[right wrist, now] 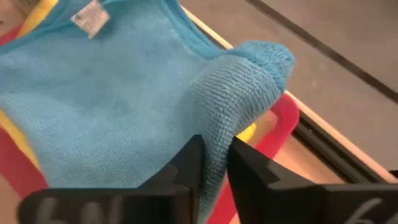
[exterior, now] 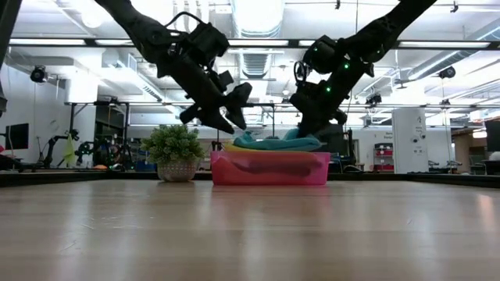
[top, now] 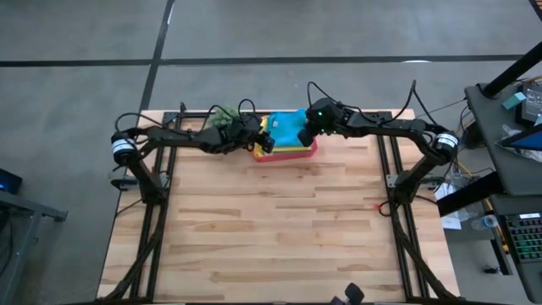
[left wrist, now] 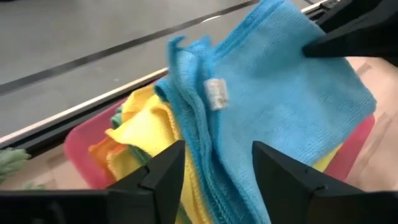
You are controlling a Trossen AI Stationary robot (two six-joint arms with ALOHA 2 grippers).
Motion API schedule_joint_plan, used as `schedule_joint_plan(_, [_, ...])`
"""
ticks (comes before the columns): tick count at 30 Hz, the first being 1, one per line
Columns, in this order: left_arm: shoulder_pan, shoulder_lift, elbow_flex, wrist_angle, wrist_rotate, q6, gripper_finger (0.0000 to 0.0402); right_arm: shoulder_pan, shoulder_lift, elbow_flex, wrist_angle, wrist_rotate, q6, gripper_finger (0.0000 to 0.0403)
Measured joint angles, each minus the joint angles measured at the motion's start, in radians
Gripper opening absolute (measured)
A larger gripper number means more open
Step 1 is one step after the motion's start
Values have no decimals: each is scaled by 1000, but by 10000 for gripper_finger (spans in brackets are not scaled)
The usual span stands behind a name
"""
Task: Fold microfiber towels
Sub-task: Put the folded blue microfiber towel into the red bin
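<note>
A pink tray (exterior: 269, 168) sits at the wooden table's (top: 271, 229) far edge, beside a small potted plant (exterior: 176, 152).

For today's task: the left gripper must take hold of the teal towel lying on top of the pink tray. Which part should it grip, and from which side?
Grip the teal towel's bunched edge near the white tag, coming from the left gripper's own side with fingers open. The right gripper already pinches the opposite corner, and the folds there stand clear of the pink tray.

No readable text, teal towel (left wrist: 280, 106) tag (left wrist: 216, 94) seemingly blank
</note>
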Motion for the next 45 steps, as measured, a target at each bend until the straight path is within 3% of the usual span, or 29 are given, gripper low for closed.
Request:
schedule_joint_plan(8, [-30,-92,0,-64,-8,1,192,0,0,26,-42,1,-36,147])
schedule_joint_plan(18, [-279,-188,0,-76,-6,23,191,0,-1,85,-79,1,-58,212])
schedule_joint_plan(26, [-473,-182,0,-72,-6,-29,191,5,-5,150,-160,1,-33,234])
schedule_joint_plan(34, [-587,-170,0,-60,-10,-107,191,51,-52,165,-186,0,-17,231])
schedule_joint_plan(45, [-570,-144,-1,-35,-37,-107,191,149,-111,155,-177,0,-67,233])
